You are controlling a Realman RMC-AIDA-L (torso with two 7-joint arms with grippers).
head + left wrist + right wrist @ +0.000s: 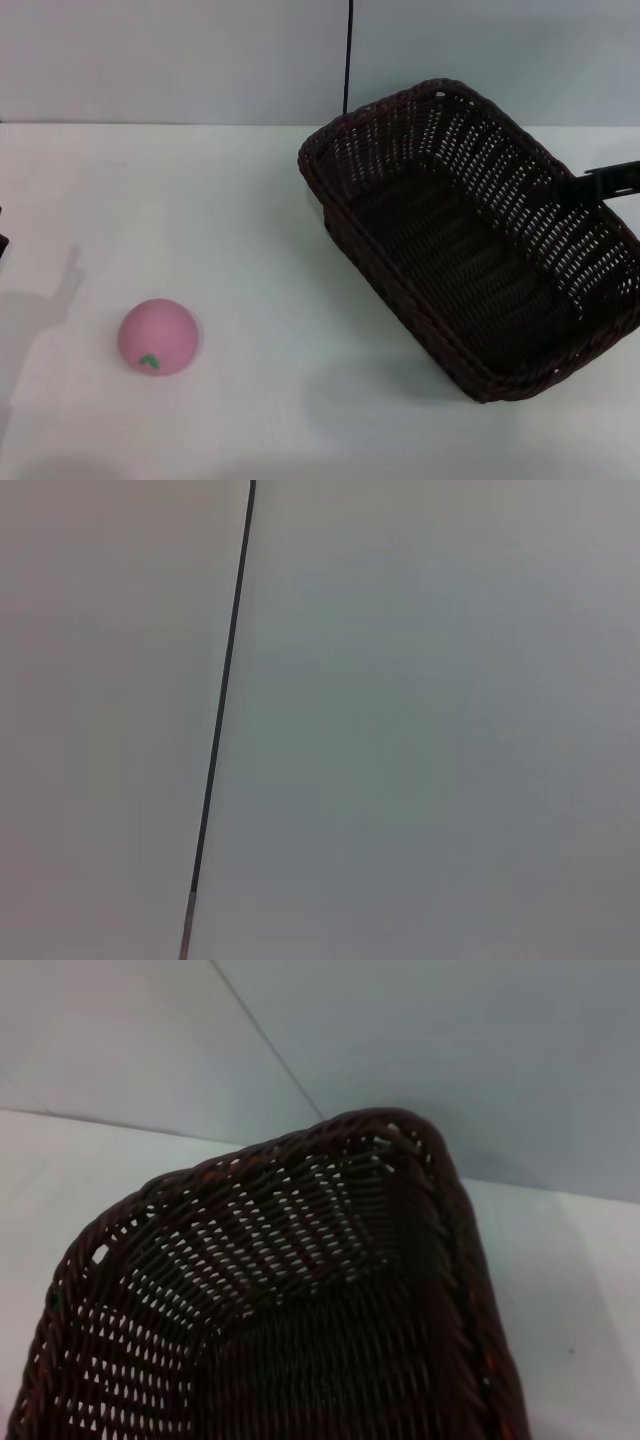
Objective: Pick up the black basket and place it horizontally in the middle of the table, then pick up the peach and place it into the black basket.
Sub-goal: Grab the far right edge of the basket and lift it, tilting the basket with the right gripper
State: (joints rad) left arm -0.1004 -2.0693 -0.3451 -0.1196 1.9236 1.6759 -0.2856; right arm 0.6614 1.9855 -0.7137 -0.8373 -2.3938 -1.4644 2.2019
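The black basket (470, 250) is at the right of the white table (250, 230), set diagonally and tilted, with a shadow under its near corner. My right gripper (603, 184) reaches in from the right edge and is part open at the basket's right rim. The right wrist view looks into the basket (300, 1290) from above one corner, and my own fingers do not show there. The pink peach (157, 337) lies on the table at the near left, well apart from the basket. My left gripper is out of view.
A thin black seam runs down the grey wall behind the basket; it also shows in the left wrist view (225, 700). Bare white tabletop lies between the peach and the basket.
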